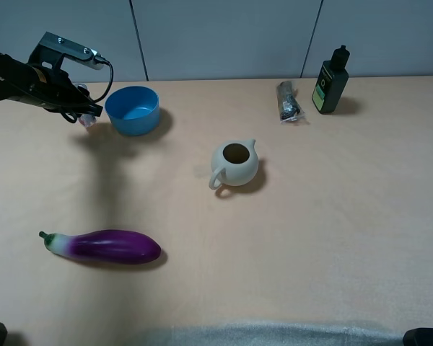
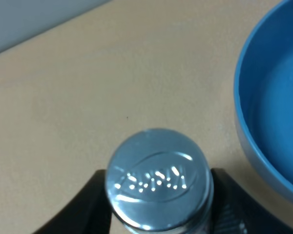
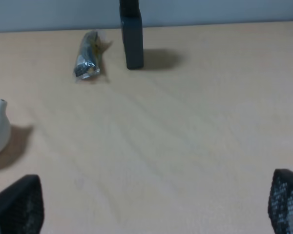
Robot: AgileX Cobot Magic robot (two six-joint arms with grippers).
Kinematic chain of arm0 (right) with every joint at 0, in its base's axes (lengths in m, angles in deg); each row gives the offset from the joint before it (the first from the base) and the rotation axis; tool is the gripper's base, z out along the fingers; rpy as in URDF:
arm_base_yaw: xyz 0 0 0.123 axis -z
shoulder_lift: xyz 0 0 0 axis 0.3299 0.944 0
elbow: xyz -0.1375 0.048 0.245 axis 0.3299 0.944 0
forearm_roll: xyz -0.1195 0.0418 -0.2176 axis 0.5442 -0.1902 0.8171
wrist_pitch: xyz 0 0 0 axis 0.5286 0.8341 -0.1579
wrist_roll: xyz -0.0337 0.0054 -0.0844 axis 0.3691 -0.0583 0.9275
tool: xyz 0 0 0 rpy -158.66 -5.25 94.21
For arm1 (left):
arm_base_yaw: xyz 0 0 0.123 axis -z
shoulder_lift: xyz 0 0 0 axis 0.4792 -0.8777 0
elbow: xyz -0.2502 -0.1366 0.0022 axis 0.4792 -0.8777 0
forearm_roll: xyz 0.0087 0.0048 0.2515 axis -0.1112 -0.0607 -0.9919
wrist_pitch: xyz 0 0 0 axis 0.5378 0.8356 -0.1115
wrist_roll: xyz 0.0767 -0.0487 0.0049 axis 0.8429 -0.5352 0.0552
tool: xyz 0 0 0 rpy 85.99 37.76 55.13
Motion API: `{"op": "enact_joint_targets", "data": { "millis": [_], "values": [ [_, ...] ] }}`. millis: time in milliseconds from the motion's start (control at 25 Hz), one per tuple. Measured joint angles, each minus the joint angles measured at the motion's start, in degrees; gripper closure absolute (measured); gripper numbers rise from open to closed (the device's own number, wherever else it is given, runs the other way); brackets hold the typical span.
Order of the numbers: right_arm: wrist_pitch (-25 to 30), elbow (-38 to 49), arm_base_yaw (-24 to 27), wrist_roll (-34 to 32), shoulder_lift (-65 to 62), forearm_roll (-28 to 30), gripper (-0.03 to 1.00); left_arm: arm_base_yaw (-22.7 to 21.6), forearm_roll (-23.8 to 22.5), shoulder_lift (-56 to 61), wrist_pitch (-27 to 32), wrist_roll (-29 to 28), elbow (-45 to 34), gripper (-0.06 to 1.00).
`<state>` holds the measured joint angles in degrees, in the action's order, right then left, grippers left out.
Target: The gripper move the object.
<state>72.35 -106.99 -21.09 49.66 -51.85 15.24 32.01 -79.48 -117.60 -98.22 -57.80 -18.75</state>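
My left gripper [image 1: 85, 109], dark with a silver bracket and black cables, is at the far left of the table, just left of the blue bowl [image 1: 132, 109]. It is shut on the small clear bottle [image 1: 87, 120]. In the left wrist view the bottle's silver cap [image 2: 158, 184] sits between the two black fingers [image 2: 88, 207], with the bowl's rim [image 2: 244, 117] close beside it. I cannot tell whether the bottle's base touches the table. My right gripper [image 3: 151, 209] is open and empty, its fingertips wide apart over bare table.
A cream teapot [image 1: 234, 164] stands mid-table. A purple eggplant [image 1: 105, 246] lies at the front left. A dark green bottle [image 1: 331, 80] and a small wrapped packet [image 1: 288, 101] are at the back right; both also show in the right wrist view [image 3: 131, 34].
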Motion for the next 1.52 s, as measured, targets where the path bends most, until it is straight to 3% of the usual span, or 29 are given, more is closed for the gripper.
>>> {"op": "enact_joint_targets", "data": {
  "millis": [320, 720, 1520],
  "values": [
    [0.0, 0.0, 0.0, 0.0, 0.0, 0.0, 0.28, 0.0, 0.0, 0.0, 0.3, 0.0, 0.0, 0.50],
    [0.0, 0.0, 0.0, 0.0, 0.0, 0.0, 0.28, 0.0, 2.4, 0.0, 1.2, 0.0, 0.0, 0.32],
    [-0.1, 0.0, 0.0, 0.0, 0.0, 0.0, 0.28, 0.0, 2.6, 0.4, 1.2, -1.3, 0.0, 0.31]
  ]
}}
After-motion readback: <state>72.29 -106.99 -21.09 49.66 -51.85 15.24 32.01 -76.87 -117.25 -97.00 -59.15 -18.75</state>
